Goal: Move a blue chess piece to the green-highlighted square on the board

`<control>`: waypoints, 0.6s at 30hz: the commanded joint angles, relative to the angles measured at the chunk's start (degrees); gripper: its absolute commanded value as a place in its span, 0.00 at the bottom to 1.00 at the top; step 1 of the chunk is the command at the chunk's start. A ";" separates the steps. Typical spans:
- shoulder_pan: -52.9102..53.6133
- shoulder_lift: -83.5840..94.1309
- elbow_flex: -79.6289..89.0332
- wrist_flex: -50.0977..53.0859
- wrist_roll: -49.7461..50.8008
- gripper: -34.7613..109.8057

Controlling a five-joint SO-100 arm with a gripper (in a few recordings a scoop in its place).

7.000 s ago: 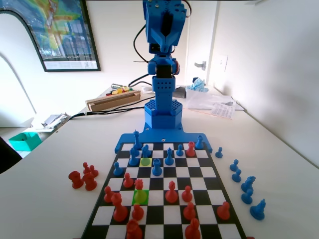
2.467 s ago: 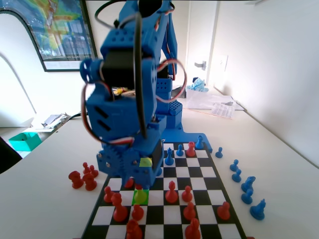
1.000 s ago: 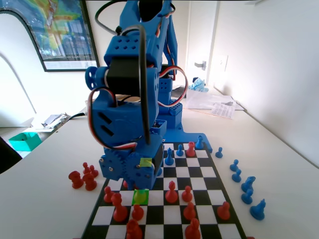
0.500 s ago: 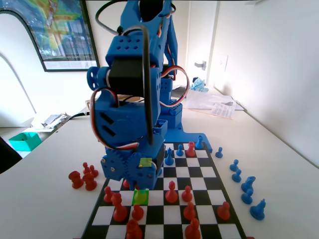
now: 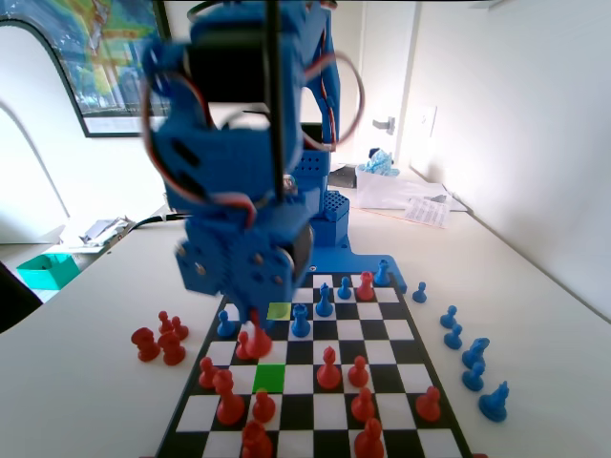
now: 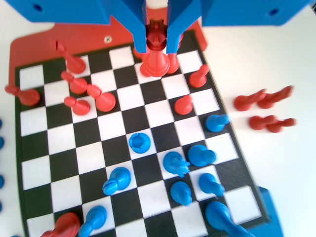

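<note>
Blue chess piece for this move we cannot single out: the short blue pawns stand on the far half of the board, none of them in the gripper. One such blue pawn, with a round head and flared base, stands to the left of the yellow-tinted square. In the wrist view another pawn shows from above on a white square.

Largest in the fixed view is the blue arm, bent forward over the left side of the board. The white table carries everything. Behind it is a white wall with a framed poster at the left, and a door handle farther right. On the far table lie loose papers, a long wooden box and a teal tray.

The board is chequered black and white, with a blue plastic edge at the arm's foot. Beside it, blue pieces stand on the table at the right, and red pieces at the left.

The gripper hangs above the board, its jaws closed narrowly around a red piece. Just nearer the camera lies the green-highlighted square, its whole face in sight.
</note>
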 commanded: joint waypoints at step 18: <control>19.78 11.78 -6.59 11.87 -5.01 0.25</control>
